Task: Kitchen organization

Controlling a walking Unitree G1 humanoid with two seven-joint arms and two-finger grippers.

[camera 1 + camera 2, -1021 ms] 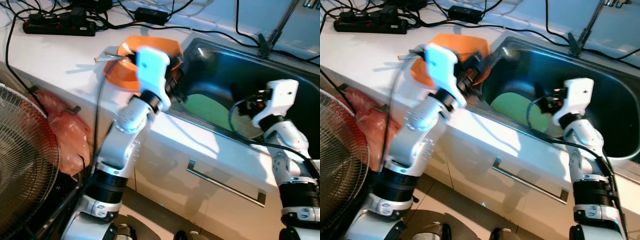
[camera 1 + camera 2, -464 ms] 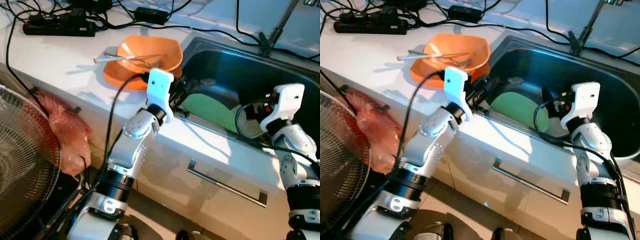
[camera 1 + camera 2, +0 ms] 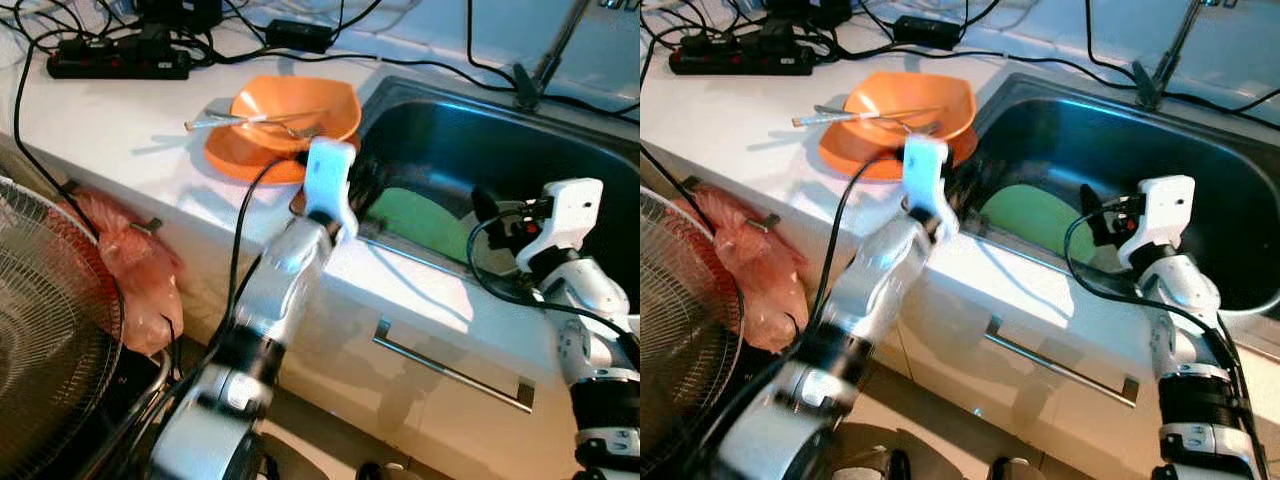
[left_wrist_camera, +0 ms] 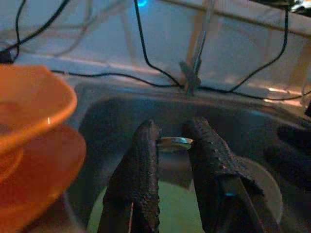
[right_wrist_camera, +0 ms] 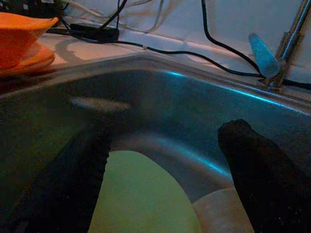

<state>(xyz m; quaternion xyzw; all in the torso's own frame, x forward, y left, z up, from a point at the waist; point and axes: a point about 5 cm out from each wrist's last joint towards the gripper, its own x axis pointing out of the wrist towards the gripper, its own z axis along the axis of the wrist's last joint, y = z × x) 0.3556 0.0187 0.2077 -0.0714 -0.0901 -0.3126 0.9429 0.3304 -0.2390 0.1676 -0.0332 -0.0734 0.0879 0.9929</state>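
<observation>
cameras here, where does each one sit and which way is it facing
Left and right eye views: on the head, looking down at the counter and sink; both silver arms show.
Left wrist view: along the left pincer into the sink, orange bowl beside it.
Right wrist view: along the open right pincer, over the green plate.
Shared: both wrist views and the eye views show the sink, green plate and orange bowl.

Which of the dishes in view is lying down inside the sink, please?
The green plate, flat on the sink floor between the two arms. The orange bowl and the orange plate under it are stacked on the white counter beside the basin.
</observation>
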